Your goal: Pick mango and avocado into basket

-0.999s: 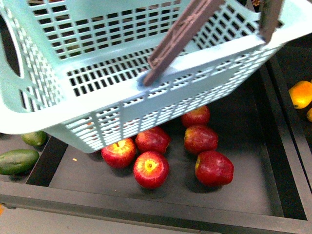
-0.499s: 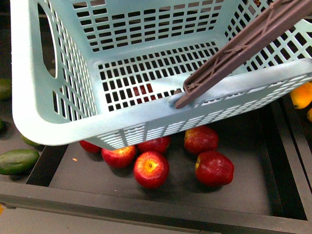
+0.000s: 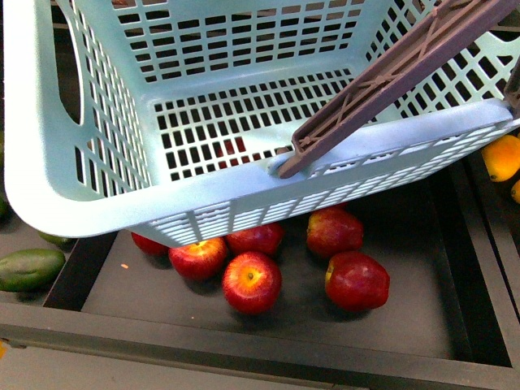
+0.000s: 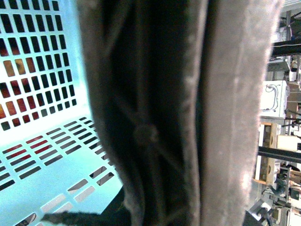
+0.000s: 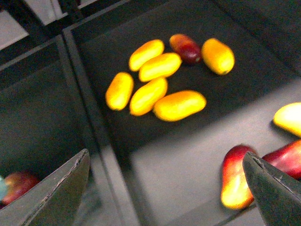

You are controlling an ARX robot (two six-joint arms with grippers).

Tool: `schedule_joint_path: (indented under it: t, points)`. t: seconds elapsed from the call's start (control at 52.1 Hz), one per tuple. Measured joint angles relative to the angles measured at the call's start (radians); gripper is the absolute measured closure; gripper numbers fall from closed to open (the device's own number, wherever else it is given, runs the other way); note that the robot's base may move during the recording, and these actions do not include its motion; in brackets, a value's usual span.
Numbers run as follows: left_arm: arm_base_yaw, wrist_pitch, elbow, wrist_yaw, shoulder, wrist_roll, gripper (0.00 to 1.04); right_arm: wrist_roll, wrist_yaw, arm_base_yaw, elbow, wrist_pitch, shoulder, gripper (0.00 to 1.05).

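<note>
A light teal slotted plastic basket (image 3: 203, 195) fills most of the front view, tilted and hanging above a dark shallow tray (image 3: 406, 317). Its long brown ribbed plastic handle (image 3: 390, 73) slants up toward the right. In the left wrist view the same handle is a blur that covers nearly everything, so whether the left gripper's fingers are clamped on it cannot be told. Glossy red round apples (image 3: 252, 280) lie clustered in the tray, partly beneath the basket's near edge. Left of the tray lies a smooth green oblong avocado (image 3: 28, 268), outside the basket. The right wrist view shows smooth yellow oblong mangoes (image 5: 180, 105) lying close together in another dark compartment. The right gripper (image 5: 167, 190) hangs above them, its two dark fingers (image 5: 56, 193) spread wide with nothing between.
</note>
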Motion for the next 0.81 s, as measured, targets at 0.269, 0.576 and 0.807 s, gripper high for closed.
schedule_joint_path:
  t: [0.269, 0.576, 0.807]
  points:
    - [0.000, 0.000, 0.000, 0.001, 0.000, 0.001, 0.89, -0.424, -0.010, -0.140, 0.345, 0.305, 0.779, 0.09]
    - [0.000, 0.000, 0.000, 0.003, 0.000, 0.000, 0.89, -0.790, -0.057, -0.134, 0.710, 0.087, 1.147, 0.09]
    - [0.000, 0.000, 0.000, 0.002, 0.000, 0.000, 0.89, -1.104, -0.153, -0.075, 1.034, -0.297, 1.326, 0.09]
